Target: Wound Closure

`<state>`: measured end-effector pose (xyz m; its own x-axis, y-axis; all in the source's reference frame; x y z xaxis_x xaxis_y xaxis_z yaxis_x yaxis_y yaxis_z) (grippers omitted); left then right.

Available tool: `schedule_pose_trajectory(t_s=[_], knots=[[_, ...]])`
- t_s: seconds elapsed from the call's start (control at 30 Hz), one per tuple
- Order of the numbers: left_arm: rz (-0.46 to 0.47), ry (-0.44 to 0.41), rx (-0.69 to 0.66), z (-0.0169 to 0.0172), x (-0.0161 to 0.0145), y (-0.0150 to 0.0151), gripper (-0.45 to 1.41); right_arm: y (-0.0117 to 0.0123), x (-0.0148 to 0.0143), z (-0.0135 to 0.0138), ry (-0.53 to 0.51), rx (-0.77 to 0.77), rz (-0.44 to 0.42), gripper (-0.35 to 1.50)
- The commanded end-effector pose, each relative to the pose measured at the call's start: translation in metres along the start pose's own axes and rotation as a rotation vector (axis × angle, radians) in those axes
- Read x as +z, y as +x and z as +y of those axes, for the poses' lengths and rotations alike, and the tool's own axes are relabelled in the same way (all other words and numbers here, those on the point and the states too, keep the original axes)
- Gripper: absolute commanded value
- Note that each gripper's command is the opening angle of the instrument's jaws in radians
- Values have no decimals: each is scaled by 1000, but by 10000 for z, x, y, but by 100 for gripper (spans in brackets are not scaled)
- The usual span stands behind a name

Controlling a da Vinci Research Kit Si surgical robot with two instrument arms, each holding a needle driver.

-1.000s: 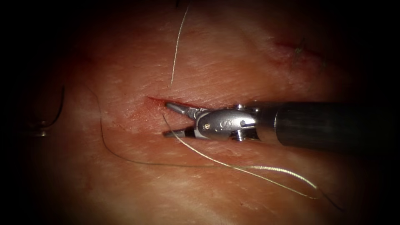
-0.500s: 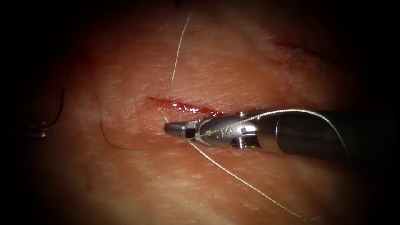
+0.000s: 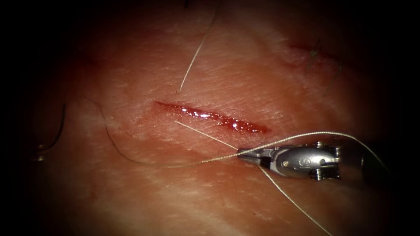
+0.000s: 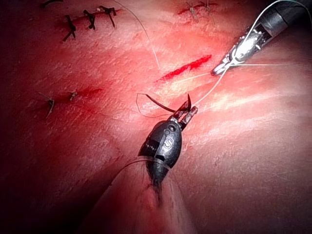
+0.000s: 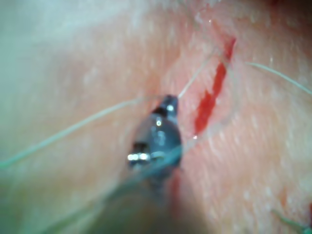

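The cut (image 3: 210,116) lies wet with red fluid in the tissue (image 3: 144,196). My right tool (image 3: 245,156) sits just below the cut's right end, jaws shut on the pale thread (image 3: 205,134), which runs taut from the tissue beside the cut to the jaws. A loop of thread (image 3: 306,135) drapes over this tool. The left wrist view shows my left tool (image 4: 187,114) shut on the dark curved needle (image 4: 158,103) near one end, the needle free above the tissue. In the endoscope view the needle (image 3: 61,124) is far left of the cut. The right tool (image 5: 166,105) also shows from close.
Another strand of thread (image 3: 192,61) rises from the tissue above the cut. A dark strand (image 3: 118,150) curves over the tissue left of the cut. Older stitched cuts (image 4: 87,19) with dark knots lie further off, and one (image 3: 313,52) sits at the upper right.
The right tool's jaws, open over the cut, shut on the thread, then moved right and down, pulling it taut. The thread loop came to lie over the tool.
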<state>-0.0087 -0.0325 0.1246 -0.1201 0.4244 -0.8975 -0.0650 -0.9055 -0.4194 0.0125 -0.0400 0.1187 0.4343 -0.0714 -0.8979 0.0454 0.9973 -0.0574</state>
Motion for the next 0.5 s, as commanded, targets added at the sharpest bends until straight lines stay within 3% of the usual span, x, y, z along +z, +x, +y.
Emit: schedule_pose_trajectory(t_s=[0.03, 0.5], knots=[[4, -10, -2, 5, 9, -6, -45, -9, -6, -12, 0, 9, -7, -35], [25, -68, -2, 25, 24, 12, -45, -31, -61, -51, 3, 34, -29, -35]])
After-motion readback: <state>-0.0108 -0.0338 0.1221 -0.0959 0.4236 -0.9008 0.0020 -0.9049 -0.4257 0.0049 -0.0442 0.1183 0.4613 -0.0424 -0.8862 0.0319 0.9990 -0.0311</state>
